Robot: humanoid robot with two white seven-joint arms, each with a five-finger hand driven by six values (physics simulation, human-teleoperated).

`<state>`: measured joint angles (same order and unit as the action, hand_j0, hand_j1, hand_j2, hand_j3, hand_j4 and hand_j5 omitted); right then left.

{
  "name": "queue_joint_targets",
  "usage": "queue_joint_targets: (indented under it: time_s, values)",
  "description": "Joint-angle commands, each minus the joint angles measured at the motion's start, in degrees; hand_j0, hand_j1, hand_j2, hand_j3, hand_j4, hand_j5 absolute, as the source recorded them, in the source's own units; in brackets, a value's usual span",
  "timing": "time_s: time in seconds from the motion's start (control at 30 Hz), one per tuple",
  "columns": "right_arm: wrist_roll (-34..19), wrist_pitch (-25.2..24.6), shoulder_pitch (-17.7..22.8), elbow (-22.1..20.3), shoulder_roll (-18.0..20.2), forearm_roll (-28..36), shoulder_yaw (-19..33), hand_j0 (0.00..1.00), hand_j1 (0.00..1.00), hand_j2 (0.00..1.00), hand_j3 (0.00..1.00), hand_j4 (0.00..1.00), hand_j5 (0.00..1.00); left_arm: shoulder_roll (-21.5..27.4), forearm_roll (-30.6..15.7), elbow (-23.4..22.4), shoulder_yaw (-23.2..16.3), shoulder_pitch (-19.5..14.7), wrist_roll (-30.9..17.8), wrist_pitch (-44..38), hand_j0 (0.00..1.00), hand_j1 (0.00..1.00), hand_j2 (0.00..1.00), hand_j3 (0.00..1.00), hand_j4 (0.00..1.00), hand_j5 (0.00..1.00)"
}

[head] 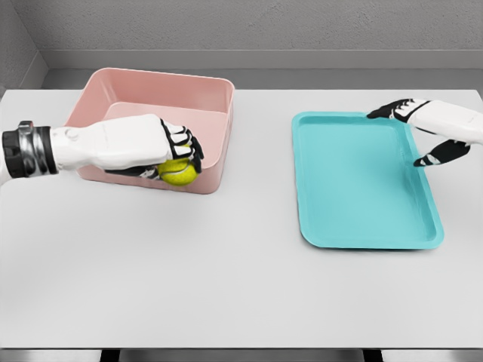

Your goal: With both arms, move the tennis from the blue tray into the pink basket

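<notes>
As seen from the head cam, the white table (pixel 226 286) fills most of the frame, w/ a grey wall behind it. Next in size: blue tray (pixel 362 226), a teal-blue rectangle w/ rounded corners and a low raised rim, lying flat on the table's right half, slightly skewed. Pink basket (pixel 219 113) sits on the left half, well apart from the tray; deep-walled, rounded corners, open top, interior visible. Left arm enters from the left edge, white shell w/ a black-and-silver wrist cuff, reaching across the basket's front wall. Left hand (pixel 162 151) has its fingers curled down and clamped on the tennis ball (pixel 178 173). Ball: yellow-green, fuzzy-looking, pale seam faintly visible, upper part hidden under the fingers. It is at the basket's front wall, near the right front corner; cannot tell whether it is just above the rim or partly in front of the wall. Right hand (pixel 426 132) is at the tray's far right corner, over the rim; fingers apart and loosely extended, gripping nothing, thumb pointing down toward the tray's right edge.
</notes>
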<state>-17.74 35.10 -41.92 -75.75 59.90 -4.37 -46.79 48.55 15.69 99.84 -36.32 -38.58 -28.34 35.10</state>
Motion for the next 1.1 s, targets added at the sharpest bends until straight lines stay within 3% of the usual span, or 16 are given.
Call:
queue_joint_targets:
  time_s: [0.0, 0.6, 0.9, 1.07]
  values:
    - [0.1, -0.1, 0.0, 0.0, 0.9, 0.4, 0.6, 1.0, 1.0, 1.0, 1.0, 1.0, 1.0, 0.0, -0.3, -1.2, -0.1, -0.1, 0.0, -0.1, 0.36, 0.36, 0.36, 0.36, 0.36, 0.36]
    - [0.1, -0.1, 2.5, -0.6, 0.8, 0.4, 0.4, 1.0, 1.0, 1.0, 1.0, 1.0, 1.0, -4.3, 1.0, -10.9, -0.3, -5.8, -0.3, -0.1, 0.36, 0.36, 0.36, 0.36, 0.36, 0.36]
    - [0.1, -0.1, 2.5, -0.9, 0.8, 0.4, 0.4, 1.0, 1.0, 1.0, 1.0, 1.0, 1.0, -10.1, 5.1, -19.4, -0.1, -8.1, -0.2, -0.1, 0.36, 0.36, 0.36, 0.36, 0.36, 0.36]
    - [0.1, -0.1, 2.5, -1.0, 0.8, 0.4, 0.4, 1.0, 1.0, 1.0, 1.0, 1.0, 1.0, -13.9, 7.8, -26.5, -0.2, -8.6, -0.1, -0.1, 0.37, 0.37, 0.37, 0.37, 0.37, 0.37]
